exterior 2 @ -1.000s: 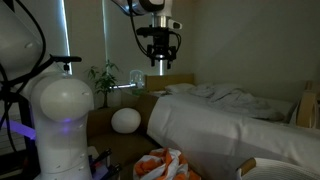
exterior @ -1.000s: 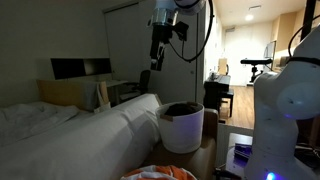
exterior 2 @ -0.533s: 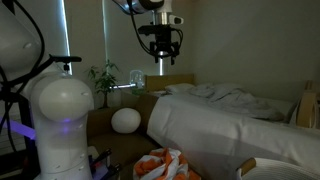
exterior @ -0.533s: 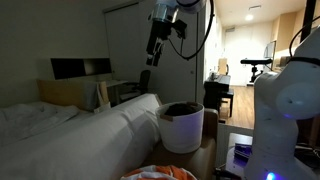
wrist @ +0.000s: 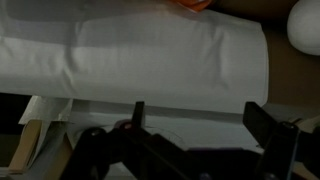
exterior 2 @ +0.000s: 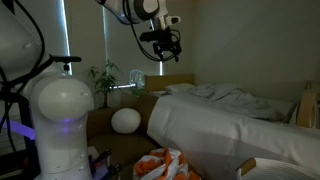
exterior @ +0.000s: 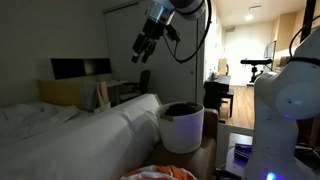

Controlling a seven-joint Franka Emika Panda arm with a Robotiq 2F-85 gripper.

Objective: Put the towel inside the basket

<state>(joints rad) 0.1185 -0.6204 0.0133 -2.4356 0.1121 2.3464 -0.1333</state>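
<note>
White bucket-shaped basket with a dark inner rim stands at the foot of the white-sheeted bed in an exterior view. The soft orange-red and white striped towel lies heaped at the lower edge, outside the basket and apart from it. My end effector hangs high above the bed, tilted, released and empty.

In an exterior view, my end effector is aloft; the towel is bunched low near my white arm base.

Wrist view: my dark fingers stand wide apart over the bed; an orange sliver of towel meets the top edge.
</note>
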